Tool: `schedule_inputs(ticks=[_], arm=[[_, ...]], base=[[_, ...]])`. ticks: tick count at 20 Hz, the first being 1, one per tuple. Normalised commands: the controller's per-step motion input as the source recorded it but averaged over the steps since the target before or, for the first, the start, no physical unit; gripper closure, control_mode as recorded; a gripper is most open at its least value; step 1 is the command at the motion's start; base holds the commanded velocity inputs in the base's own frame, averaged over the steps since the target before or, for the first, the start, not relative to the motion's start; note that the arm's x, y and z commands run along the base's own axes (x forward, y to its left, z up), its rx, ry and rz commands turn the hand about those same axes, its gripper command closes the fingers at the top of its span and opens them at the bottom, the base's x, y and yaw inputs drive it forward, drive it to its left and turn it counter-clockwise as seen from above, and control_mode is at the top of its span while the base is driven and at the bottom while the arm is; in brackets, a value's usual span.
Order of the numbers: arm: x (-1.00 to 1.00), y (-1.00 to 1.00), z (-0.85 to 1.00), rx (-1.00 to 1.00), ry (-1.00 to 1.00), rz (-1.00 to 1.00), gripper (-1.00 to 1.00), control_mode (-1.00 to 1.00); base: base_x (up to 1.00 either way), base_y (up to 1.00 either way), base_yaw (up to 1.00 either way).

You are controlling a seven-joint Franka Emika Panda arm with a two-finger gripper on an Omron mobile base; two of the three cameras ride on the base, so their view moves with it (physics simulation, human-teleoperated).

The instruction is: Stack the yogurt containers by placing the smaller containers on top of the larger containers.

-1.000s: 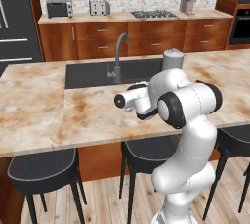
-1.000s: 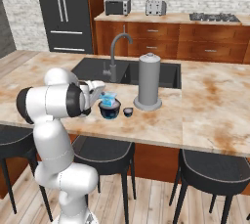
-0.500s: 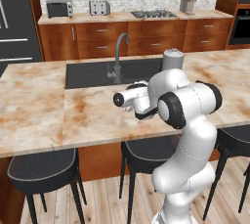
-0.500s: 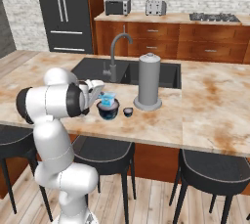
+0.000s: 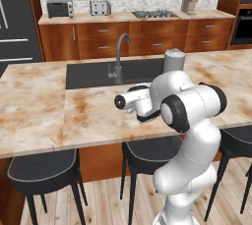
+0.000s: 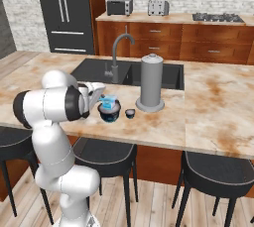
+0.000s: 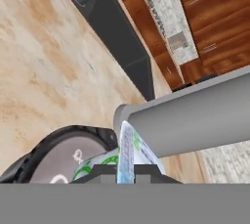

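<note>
Light-blue cup (image 6: 107, 101) carries green print too blurred to read and sits on the pale top of the dark navy tub (image 6: 109, 113) on the marble counter (image 6: 208, 107). The gripper (image 6: 102, 98) is clamped shut on this cup. Just beside stands the tiny dark cup (image 6: 130, 114), near the tall grey cylinder (image 6: 151, 83).

Tall grey metal cylinder (image 6: 151, 83) stood on the marbled stone island counter (image 6: 208, 112), right beside the dark sink (image 6: 130, 72) and its curved grey faucet (image 6: 117, 57).
</note>
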Motion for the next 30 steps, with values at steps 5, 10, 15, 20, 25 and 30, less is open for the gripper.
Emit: schedule_inputs(ticks=[5, 10, 15, 20, 25, 30], arm=[[-0.06, 0.00, -0.12, 0.00, -0.03, 0.00, 1.00, -1.00], [0.00, 0.00, -0.19, 0.00, -0.05, 0.00, 1.00, -1.00], [0.00, 0.00, -0.20, 0.00, -0.04, 0.00, -1.00, -1.00], [0.00, 0.00, -0.10, 0.00, -0.01, 0.00, -1.00, -1.00], [0.00, 0.00, -0.01, 0.00, 0.00, 0.00, -1.00, -1.00], [-0.01, 0.00, 0.00, 0.00, 0.00, 0.00, -1.00, -1.00]], base=[[0.00, 0.00, 0.00], [0.00, 0.00, 0.00], [0.00, 0.00, 0.00], [0.00, 0.00, 0.00], [0.00, 0.00, 0.00], [0.00, 0.00, 0.00]])
